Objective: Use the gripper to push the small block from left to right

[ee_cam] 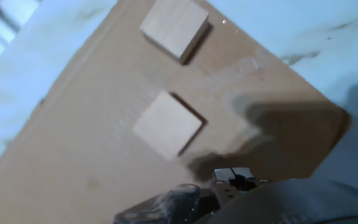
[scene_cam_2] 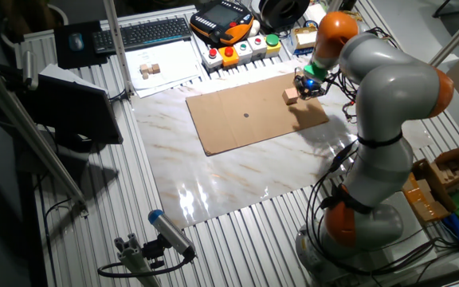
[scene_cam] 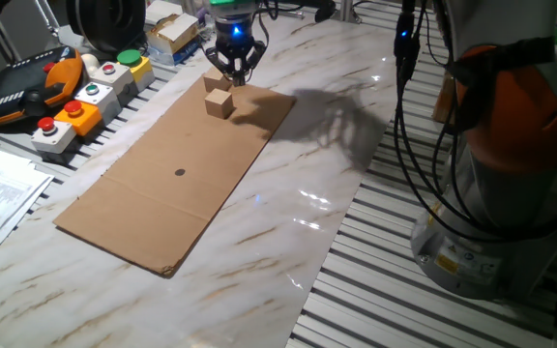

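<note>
While gripper (scene_cam: 233, 73) hovers, blocks (ee_cam: 167, 125) lie on cardboard (scene_cam: 162, 184).

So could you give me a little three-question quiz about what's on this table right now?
1. True or false: the two wooden blocks lie on the cardboard sheet.
2. What colour is the light above the gripper? A) red B) blue C) yellow
3. Fill in: the box of push-buttons sits beside the cardboard, on the side away from the robot's ____.

Key: 1 true; 2 B; 3 base.
</note>
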`<state>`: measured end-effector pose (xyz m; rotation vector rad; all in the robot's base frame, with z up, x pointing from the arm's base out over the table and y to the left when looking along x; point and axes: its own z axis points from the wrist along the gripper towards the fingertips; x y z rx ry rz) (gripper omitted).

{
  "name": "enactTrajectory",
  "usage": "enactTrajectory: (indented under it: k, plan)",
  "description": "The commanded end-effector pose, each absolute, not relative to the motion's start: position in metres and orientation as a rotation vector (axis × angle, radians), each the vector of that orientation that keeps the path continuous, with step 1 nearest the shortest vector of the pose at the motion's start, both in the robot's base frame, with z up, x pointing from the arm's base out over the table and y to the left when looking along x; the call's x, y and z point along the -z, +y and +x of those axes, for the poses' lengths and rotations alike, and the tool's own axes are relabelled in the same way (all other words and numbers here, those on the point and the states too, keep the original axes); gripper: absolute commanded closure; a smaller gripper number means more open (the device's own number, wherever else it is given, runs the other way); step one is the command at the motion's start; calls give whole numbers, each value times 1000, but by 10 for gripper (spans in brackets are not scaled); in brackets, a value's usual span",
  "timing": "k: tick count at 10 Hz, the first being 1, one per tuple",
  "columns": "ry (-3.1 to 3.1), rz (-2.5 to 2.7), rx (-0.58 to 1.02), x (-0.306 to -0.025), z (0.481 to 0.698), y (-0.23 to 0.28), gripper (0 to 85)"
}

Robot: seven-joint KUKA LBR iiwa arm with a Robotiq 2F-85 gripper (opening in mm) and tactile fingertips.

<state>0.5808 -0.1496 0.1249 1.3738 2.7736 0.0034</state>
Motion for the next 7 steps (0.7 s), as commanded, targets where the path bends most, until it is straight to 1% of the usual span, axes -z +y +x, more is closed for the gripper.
enactTrajectory:
  k: [1,4,7]
  plan:
    - [2754,1398,9,-123,585,-153,843]
    - [2715,1451,34,-116,597,-165,843]
    - [2664,1564,-4,-106,605,-187,843]
